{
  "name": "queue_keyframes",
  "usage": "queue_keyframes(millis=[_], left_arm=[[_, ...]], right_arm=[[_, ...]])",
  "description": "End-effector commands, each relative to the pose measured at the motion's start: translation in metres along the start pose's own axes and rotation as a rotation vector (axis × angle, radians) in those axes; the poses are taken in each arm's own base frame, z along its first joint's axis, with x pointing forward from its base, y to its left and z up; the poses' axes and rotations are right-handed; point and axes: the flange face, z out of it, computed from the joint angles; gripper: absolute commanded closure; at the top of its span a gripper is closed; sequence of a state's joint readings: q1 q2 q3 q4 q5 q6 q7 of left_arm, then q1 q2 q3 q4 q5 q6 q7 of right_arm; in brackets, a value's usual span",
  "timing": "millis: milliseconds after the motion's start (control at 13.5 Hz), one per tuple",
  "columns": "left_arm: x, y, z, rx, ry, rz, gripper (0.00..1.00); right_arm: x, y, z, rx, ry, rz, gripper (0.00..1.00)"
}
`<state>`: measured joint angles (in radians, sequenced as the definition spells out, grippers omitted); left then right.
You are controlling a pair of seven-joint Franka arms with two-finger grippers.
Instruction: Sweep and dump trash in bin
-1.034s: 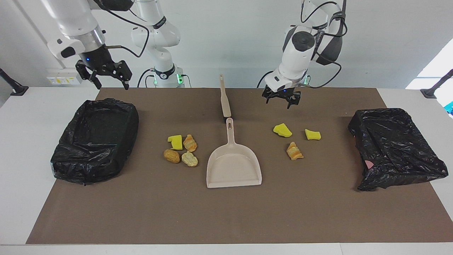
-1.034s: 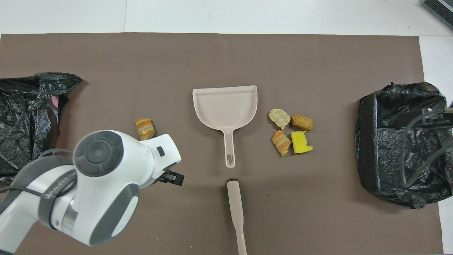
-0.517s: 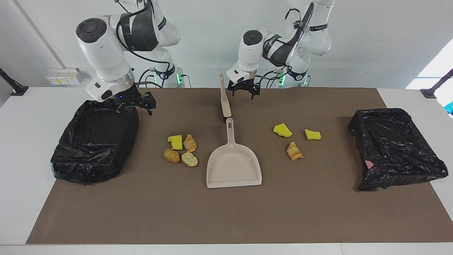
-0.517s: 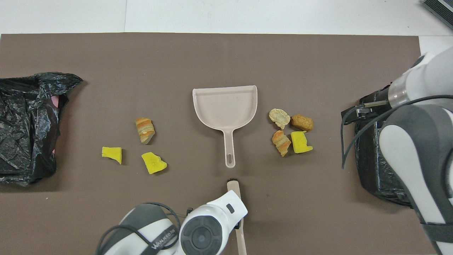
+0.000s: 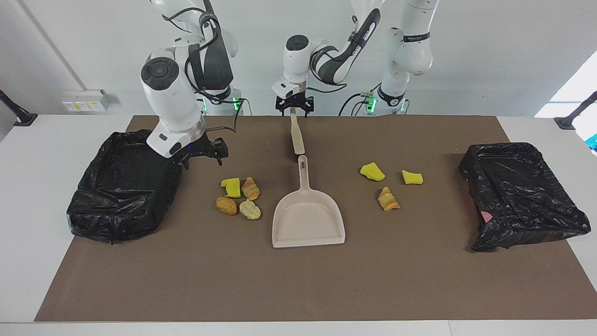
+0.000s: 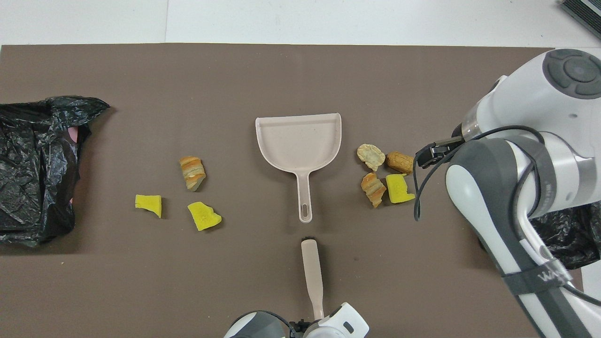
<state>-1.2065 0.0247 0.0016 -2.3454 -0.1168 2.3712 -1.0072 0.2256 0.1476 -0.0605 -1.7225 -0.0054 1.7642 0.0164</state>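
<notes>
The left claw point(image 5: 293, 110) has come down over the thin end of the beige plastic brush point(image 5: 295, 133), which lies on the desk nearer the robots than the beige plastic dustpan point(image 5: 308, 217), bristle end to handle end. Its fingers straddle the brush handle, but they have not yet closed on it. The right claw point(image 5: 204, 154) hangs with fingers spread and nothing in them, high between the black-bagged bin point(image 5: 122, 186) at the right arm's end and the nearer trash cluster.

The trash lies on the brown mat point(image 5: 298, 284) in two groups flanking the dustpan. Four pieces sit toward the right arm's end: a yellow foam chunk point(image 5: 230, 186), a striped croissant lump point(image 5: 250, 188), a brown bread lump point(image 5: 226, 205) and a pale bread lump point(image 5: 250, 209). Three are toward the left arm's end: two yellow foam chunks point(image 5: 372, 171) point(image 5: 412, 177) and a second croissant lump point(image 5: 387, 199). The pan's mouth faces away from the robots, so I judge each group must be brushed sideways into it.

A second black-bagged bin point(image 5: 520, 196) sits at the left arm's end. The mat covers a white desk point(image 5: 32, 196) before a plain white wall point(image 5: 489, 56)
</notes>
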Motion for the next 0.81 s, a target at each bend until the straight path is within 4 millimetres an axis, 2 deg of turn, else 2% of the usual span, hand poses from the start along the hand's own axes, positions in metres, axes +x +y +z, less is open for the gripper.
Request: queue_keyframes(millis=[0, 222, 296, 369, 517, 739], left_arm=[[0.011, -0.003, -0.004, -0.022, 0.004, -0.028, 0.21], [0.023, -0.009, -0.019, -0.04, 0.012, -0.037, 0.21], [0.027, -0.009, -0.025, -0.036, 0.007, -0.043, 0.27], [0.032, -0.01, -0.03, -0.028, 0.0, -0.054, 0.42], [0.031, -0.012, -0.03, -0.008, -0.014, -0.052, 1.0], [0.037, -0.021, -0.028, 0.025, -0.041, -0.034, 1.0]], right_arm=[[-0.005, -0.008, 0.004, 0.005, 0.0, -0.004, 0.0], [-0.006, -0.018, 0.005, 0.005, 0.003, -0.018, 0.0], [-0.005, -0.018, 0.004, 0.005, 0.006, -0.018, 0.0], [-0.005, -0.018, 0.004, 0.005, 0.008, -0.02, 0.0], [-0.005, -0.018, 0.005, 0.005, 0.005, -0.02, 0.0], [-0.005, -0.019, 0.005, 0.014, 0.006, -0.018, 0.0]])
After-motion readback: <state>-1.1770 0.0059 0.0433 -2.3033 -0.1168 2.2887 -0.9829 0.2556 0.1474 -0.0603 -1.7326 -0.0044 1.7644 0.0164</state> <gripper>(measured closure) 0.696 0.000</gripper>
